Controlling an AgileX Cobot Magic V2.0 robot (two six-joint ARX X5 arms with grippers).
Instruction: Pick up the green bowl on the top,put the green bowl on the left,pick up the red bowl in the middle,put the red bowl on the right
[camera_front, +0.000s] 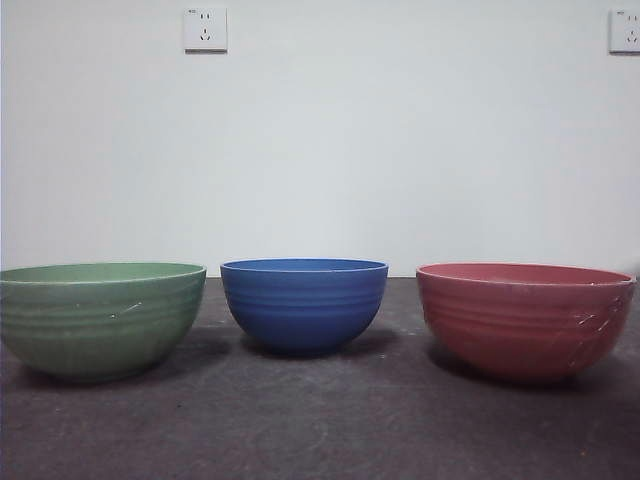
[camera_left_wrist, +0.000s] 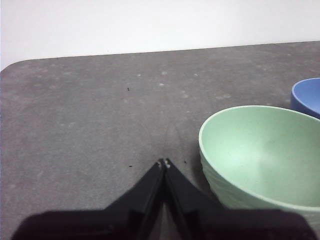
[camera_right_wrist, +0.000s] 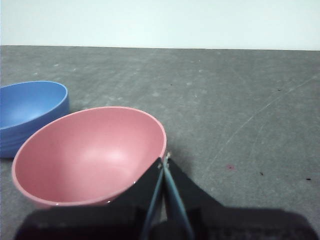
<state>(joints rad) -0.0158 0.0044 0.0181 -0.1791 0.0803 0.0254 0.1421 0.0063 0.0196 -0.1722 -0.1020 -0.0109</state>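
Observation:
The green bowl (camera_front: 98, 317) stands upright on the table at the left in the front view. The red bowl (camera_front: 524, 317) stands upright at the right. The left wrist view shows the green bowl (camera_left_wrist: 262, 155) empty, just beside my left gripper (camera_left_wrist: 164, 162), which is shut, empty and apart from it. The right wrist view shows the red bowl (camera_right_wrist: 90, 155) empty, close beside my right gripper (camera_right_wrist: 164, 159), which is shut and empty. Neither arm shows in the front view.
A blue bowl (camera_front: 304, 303) stands upright in the middle between the two others; it also shows in the left wrist view (camera_left_wrist: 306, 96) and the right wrist view (camera_right_wrist: 30, 112). The dark grey table (camera_front: 320, 430) ends at a white wall with two sockets (camera_front: 205, 29).

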